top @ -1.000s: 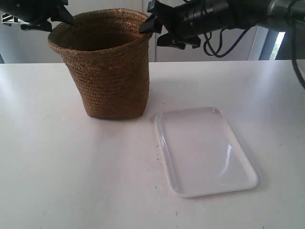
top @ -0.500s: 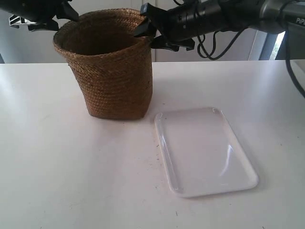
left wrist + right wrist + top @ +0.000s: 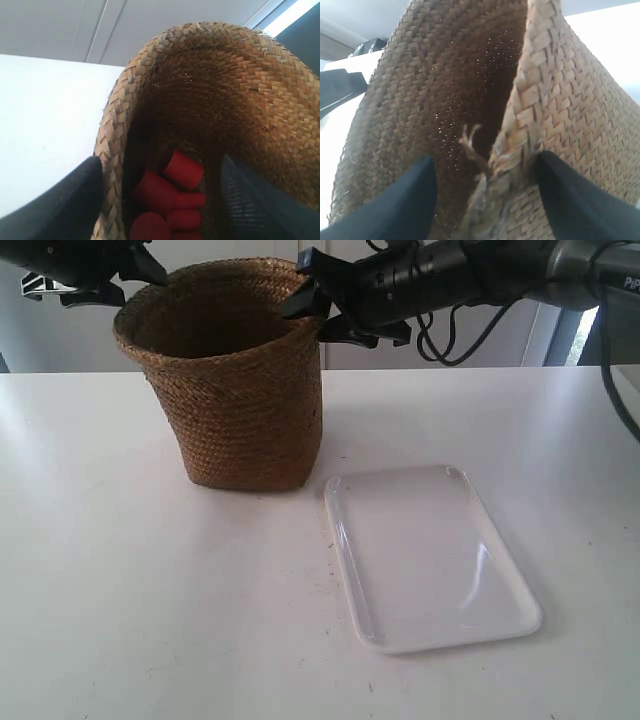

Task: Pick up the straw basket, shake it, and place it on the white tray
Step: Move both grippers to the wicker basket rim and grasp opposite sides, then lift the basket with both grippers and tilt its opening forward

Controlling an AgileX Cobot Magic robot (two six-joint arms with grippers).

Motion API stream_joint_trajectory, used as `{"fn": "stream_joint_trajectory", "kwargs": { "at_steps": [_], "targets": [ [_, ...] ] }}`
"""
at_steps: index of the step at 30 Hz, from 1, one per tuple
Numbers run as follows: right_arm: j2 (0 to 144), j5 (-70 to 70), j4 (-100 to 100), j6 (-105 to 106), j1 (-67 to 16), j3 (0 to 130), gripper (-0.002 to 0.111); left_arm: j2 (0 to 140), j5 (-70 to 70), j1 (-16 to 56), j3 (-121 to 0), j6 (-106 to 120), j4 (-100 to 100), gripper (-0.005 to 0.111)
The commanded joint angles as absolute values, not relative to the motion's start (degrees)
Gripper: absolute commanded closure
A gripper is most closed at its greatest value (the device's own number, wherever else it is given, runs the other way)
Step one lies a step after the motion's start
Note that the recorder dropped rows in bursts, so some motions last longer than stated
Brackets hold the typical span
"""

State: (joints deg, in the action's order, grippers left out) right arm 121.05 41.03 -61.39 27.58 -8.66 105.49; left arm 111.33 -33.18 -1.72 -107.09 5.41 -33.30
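The straw basket (image 3: pixel 245 390) stands upright on the white table, just left of the white tray (image 3: pixel 430 555), which lies flat with nothing on it. The gripper (image 3: pixel 135 270) of the arm at the exterior view's left sits at the basket's left rim. The other arm's gripper (image 3: pixel 312 305) sits at the right rim. My left gripper (image 3: pixel 161 162) is open, one finger outside against the braided rim (image 3: pixel 112 150) and one well inside. My right gripper (image 3: pixel 485 159) is open too, straddling the rim (image 3: pixel 520 130) with gaps on both sides.
Several red cylinders (image 3: pixel 172 190) lie in the basket's bottom. The white table (image 3: pixel 150 590) runs in front of the basket and around the tray. Black cables (image 3: pixel 450 335) hang from the arm at the exterior view's right. A pale wall stands behind.
The basket has shifted slightly to the right on the table, along with the gripper at its left rim. Over the last half second almost nothing moved.
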Motion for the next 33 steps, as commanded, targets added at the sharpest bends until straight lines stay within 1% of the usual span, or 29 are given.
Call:
{"fn": "stream_joint_trajectory", "kwargs": {
  "at_steps": [1, 8, 17, 22, 26, 30, 33],
  "targets": [
    [121.0, 41.3, -61.4, 28.1, -8.7, 105.8, 0.052, 112.7, -40.4, -0.4, -106.4, 5.0, -29.1, 0.037],
    [121.0, 41.5, -61.4, 28.1, -8.7, 105.8, 0.052, 112.0, -40.7, -0.5, -107.4, 6.2, -27.5, 0.037],
    [121.0, 43.0, -61.4, 28.1, -8.7, 105.8, 0.052, 110.1, -37.9, -0.5, -108.0, 7.5, -25.8, 0.037],
    [121.0, 45.0, -61.4, 28.0, -8.7, 105.8, 0.052, 107.4, -32.7, -0.5, -108.0, 7.5, -25.0, 0.037],
    [121.0, 46.2, -61.4, 28.0, -8.7, 105.8, 0.052, 107.4, -33.4, -0.5, -108.0, 7.5, -21.9, 0.037],
    [121.0, 44.7, -61.4, 28.0, -8.7, 105.8, 0.052, 110.4, -36.2, -0.5, -108.0, 5.6, -19.4, 0.037],
    [121.4, 43.9, -61.4, 28.0, -8.7, 105.8, 0.052, 113.6, -37.7, -0.5, -108.0, 4.9, -22.1, 0.037]
  ]
}}
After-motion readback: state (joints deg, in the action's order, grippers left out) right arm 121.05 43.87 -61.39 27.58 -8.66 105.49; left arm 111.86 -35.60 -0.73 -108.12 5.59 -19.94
